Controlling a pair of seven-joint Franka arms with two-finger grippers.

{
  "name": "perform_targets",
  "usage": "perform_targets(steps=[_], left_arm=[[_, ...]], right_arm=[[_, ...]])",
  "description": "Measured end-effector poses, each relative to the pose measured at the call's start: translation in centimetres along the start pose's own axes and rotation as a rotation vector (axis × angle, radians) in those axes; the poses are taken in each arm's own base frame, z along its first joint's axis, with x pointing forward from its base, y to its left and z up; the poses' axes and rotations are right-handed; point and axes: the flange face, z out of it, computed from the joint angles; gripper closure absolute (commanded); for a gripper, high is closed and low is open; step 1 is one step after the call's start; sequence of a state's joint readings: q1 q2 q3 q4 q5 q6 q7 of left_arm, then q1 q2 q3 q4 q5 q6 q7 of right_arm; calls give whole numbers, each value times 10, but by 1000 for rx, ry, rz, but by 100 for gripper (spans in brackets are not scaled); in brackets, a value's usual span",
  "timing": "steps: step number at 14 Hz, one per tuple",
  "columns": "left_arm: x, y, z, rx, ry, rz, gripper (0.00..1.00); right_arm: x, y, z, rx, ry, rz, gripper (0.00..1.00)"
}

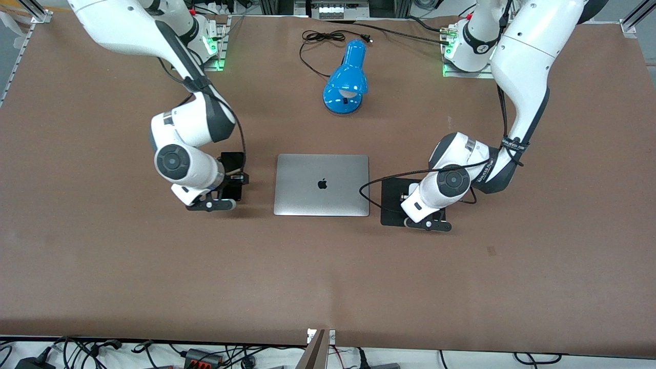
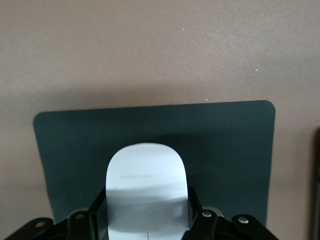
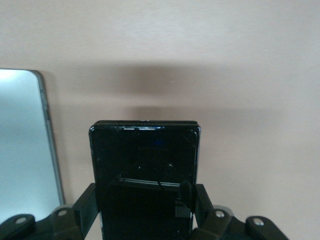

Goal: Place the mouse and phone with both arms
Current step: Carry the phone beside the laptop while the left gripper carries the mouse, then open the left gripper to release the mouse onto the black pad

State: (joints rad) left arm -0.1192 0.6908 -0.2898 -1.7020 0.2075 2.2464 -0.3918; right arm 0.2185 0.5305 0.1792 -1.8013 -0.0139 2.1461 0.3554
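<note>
Clamping the mouse (image 2: 146, 187) between its two fingers (image 2: 96, 212), the left gripper (image 2: 145, 220) sits low over the black mouse pad (image 2: 225, 150), which lies just beside the closed silver laptop (image 1: 322, 184) toward the left arm's end of the table. Only the left wrist view shows this grip — in the front view the arm's own wrist hides most of the mouse, leaving just a bit of its white edge, the pad's edge (image 1: 392, 205) and the left gripper (image 1: 428, 223) visible.

The right gripper (image 3: 145, 220) is closed on the phone (image 3: 145, 175), its fingers (image 3: 85, 205) pressing the two long edges, glossy face up (the laptop's rounded corner (image 3: 25, 140) shows alongside it). From the front, the phone (image 1: 231, 177) is a dark slab partly covered by the right gripper (image 1: 220, 197), beside the laptop toward the right arm's end; whether it rests on the brown table (image 1: 328, 277) cannot be told.

Farther from the front camera stands a blue desk lamp (image 1: 346, 79) with its black cord (image 1: 323, 38) — seen in that view alone.
</note>
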Motion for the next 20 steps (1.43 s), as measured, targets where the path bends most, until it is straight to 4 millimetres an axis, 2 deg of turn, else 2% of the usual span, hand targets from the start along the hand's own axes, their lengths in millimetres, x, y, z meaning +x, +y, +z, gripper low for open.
perform_targets(steps=[2, 3, 4, 5, 9, 11, 13, 15, 18, 20], left_arm=[[0, 0, 1, 10, 4, -1, 41], [0, 0, 1, 10, 5, -5, 29], [0, 1, 2, 10, 5, -8, 11], [0, 1, 4, 9, 4, -9, 0], [1, -1, 5, 8, 7, -17, 0], [5, -5, -4, 11, 11, -27, 0], [8, -18, -28, 30, 3, -47, 0], [11, -41, -66, 47, 16, -82, 0], [7, -99, -122, 74, 17, -161, 0], [1, -133, -152, 79, 20, -203, 0]], right_arm=[[3, -6, 17, 3, -2, -8, 67], [3, -11, 25, 6, 0, -12, 67], [3, -16, 31, 8, 0, -8, 67], [2, -21, 37, 10, 3, 0, 67], [1, -36, 57, 15, 9, -4, 67], [1, -40, 67, 16, 8, -3, 67], [1, -42, 73, 20, 13, 15, 67], [2, -43, 74, 21, 18, 23, 67], [2, -44, 76, 9, 25, 13, 67], [2, -44, 75, 6, 27, 9, 67]])
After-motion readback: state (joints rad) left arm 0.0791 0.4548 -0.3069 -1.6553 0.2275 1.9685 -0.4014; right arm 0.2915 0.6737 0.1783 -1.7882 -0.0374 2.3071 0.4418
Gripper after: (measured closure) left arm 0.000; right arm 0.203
